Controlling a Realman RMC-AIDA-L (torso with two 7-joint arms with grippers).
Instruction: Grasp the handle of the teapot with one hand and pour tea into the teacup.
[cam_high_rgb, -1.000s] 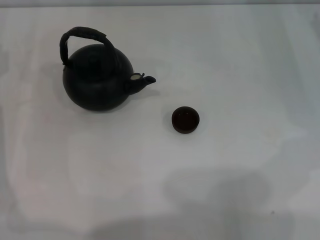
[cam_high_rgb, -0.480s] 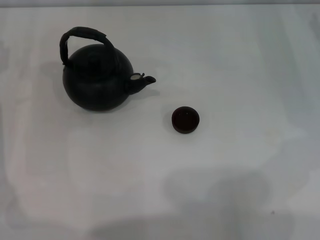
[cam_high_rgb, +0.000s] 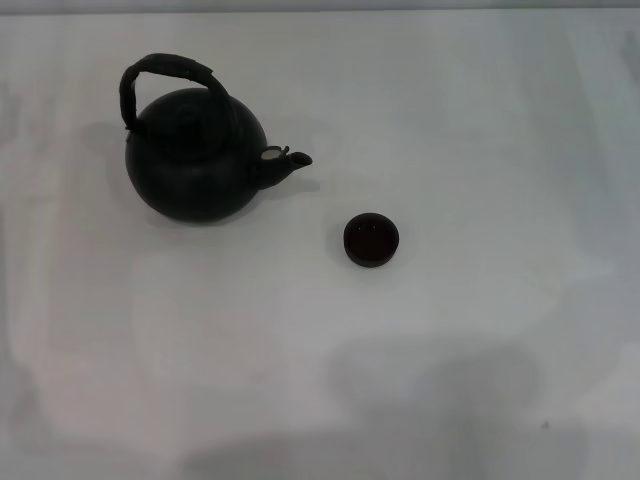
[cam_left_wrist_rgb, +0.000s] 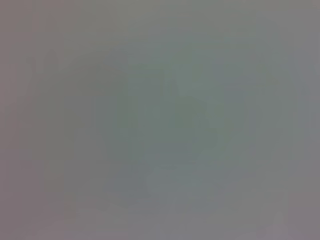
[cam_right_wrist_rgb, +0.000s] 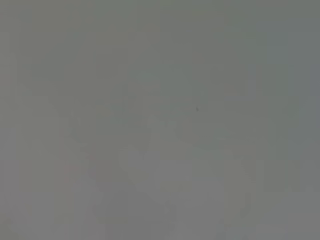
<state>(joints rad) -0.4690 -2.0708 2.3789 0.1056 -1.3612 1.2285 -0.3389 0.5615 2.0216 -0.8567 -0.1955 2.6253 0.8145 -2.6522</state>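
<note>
We see the round black iron teapot (cam_high_rgb: 195, 155) upright, small dark teacup (cam_high_rgb: 371, 240) apart (contents unreadable); neither gripper visible, stage undecidable.

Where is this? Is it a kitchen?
Hard to say. It looks like a plain white tabletop, maybe a test bench. Only a black teapot and a small dark teacup sit on it.
</note>
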